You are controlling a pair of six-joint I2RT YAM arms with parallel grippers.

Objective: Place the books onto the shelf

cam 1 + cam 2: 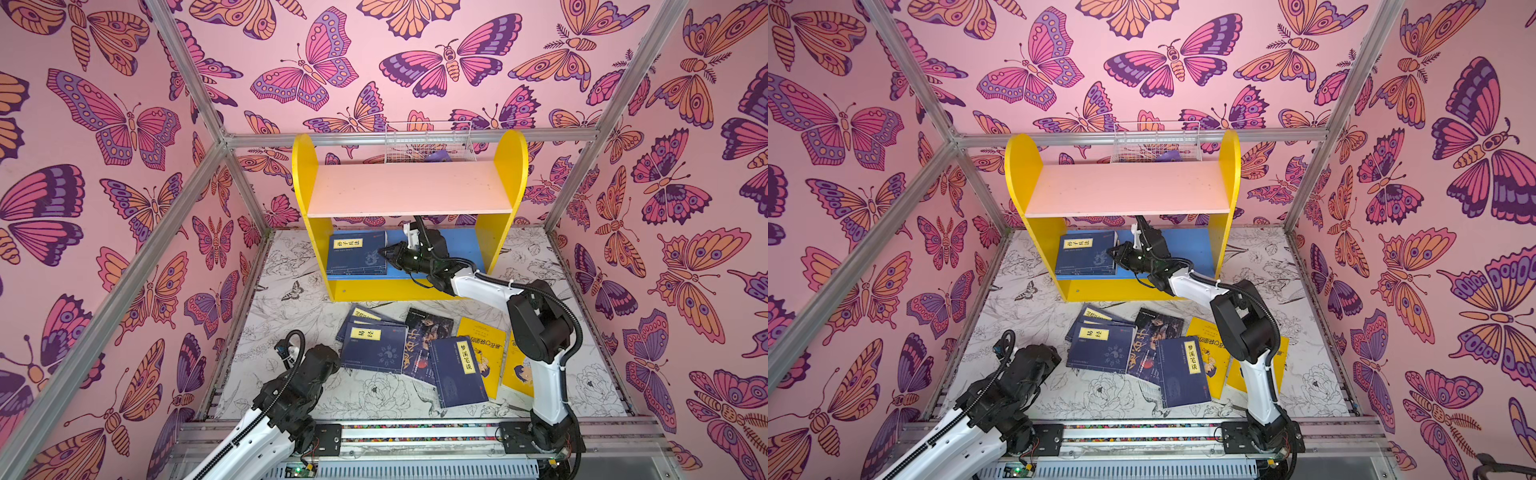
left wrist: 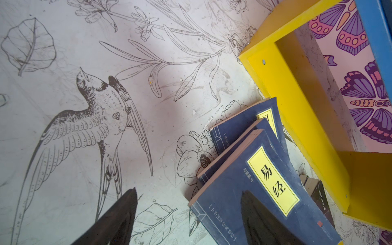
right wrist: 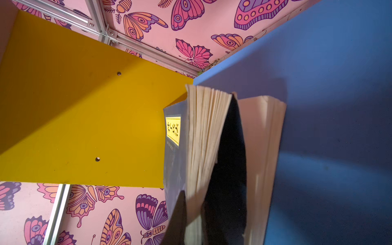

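The shelf (image 1: pixel 411 187) (image 1: pixel 1125 189) stands at the back, with a pink upper board and a blue lower board (image 3: pixel 328 84). A small stack of navy books (image 1: pixel 357 253) (image 1: pixel 1086 253) lies flat at the left of the lower board. My right gripper (image 1: pixel 384 252) (image 3: pixel 194 203) reaches into that tier and is shut on the top navy book's (image 3: pixel 176 148) page edge. Several more books lie on the mat: navy ones (image 1: pixel 374 347) (image 2: pixel 265 191), a dark one (image 1: pixel 426 345) and two yellow ones (image 1: pixel 486 345). My left gripper (image 2: pixel 188 191) hangs open over the navy pile's near corner, holding nothing.
A white wire basket (image 1: pixel 428 143) sits behind the shelf's upper board. The yellow side panel (image 2: pixel 297 95) and the yellow front base of the shelf stand just beyond the floor pile. The right arm (image 1: pixel 536 324) crosses above the yellow books. Butterfly-patterned walls enclose the mat.
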